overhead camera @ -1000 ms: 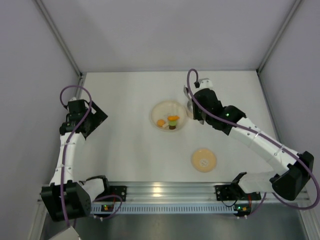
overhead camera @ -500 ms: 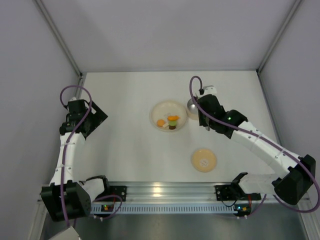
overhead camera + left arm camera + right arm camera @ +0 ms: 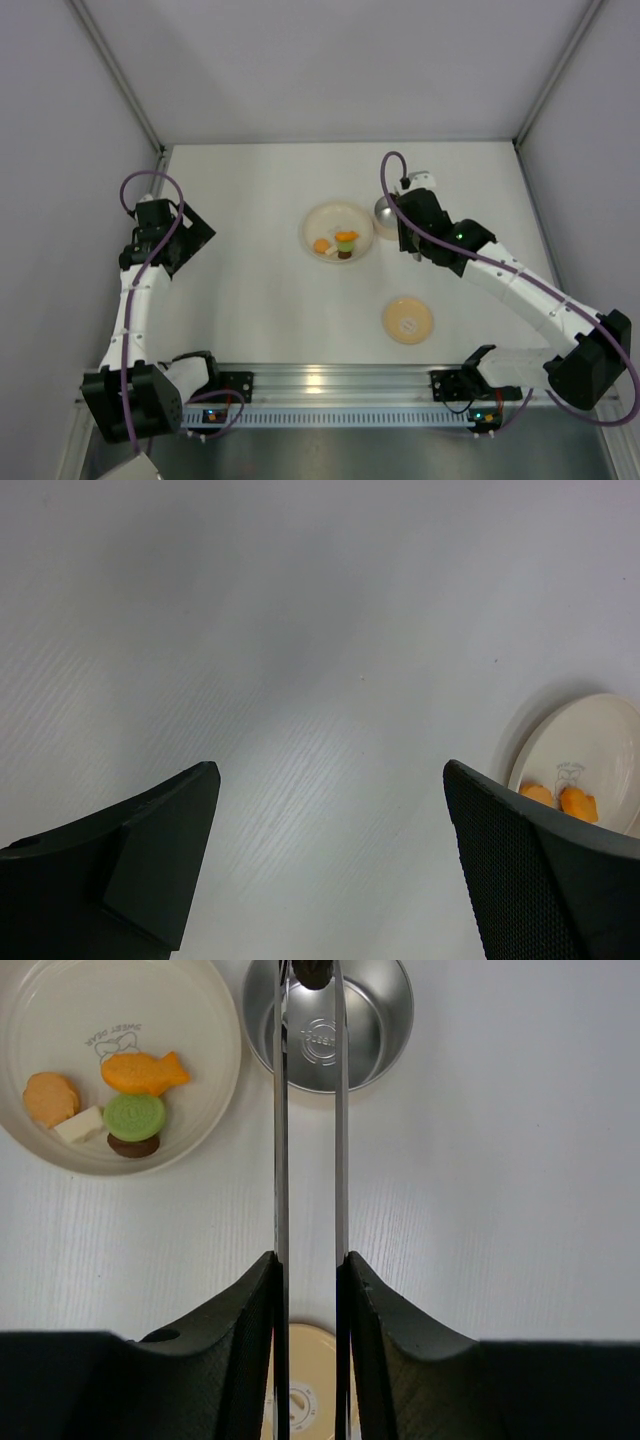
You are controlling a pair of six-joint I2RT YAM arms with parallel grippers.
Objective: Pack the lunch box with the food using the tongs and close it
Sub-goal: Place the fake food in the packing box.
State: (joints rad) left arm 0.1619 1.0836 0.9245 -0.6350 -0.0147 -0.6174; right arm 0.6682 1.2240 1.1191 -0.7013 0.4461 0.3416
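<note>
Lunch box point(image 3: 328, 1030): small round tin, open, shiny steel inside with a stamped ring on its floor. It stands straight ahead of the right claw point(image 3: 310, 1295), under the far end of the tongs.
Lid point(image 3: 300, 1385): round and tan, flat on the table point(image 3: 500, 1210). It lies under and behind the right claw's fingers point(image 3: 250, 1310), well apart from the tin.
Tongs point(image 3: 280, 1160): two thin grey metal arms that run side by side from the right claw forward to above the tin.
Tong tips: a small dark piece point(image 3: 315, 970) sits between them over the tin's far side. It is cut by the picture's edge, too little to name.
Right claw: pressed in on the tongs, one finger on the outside of each arm, holding the arms close together.
Food: ahead and to the left of the right claw, all on the plate point(image 3: 200, 1005). There is an orange fish point(image 3: 145, 1072), a round orange biscuit point(image 3: 50, 1098), a green disc point(image 3: 135, 1117), a pale white block point(image 3: 80, 1125) and a dark brown disc point(image 3: 133, 1146), the last three touching.
Plate: wide and cream, just beside the tin on its left.
Left claw point(image 3: 330, 770): spread wide over bare table, gripping nothing, with the plate far off to its right.
</note>
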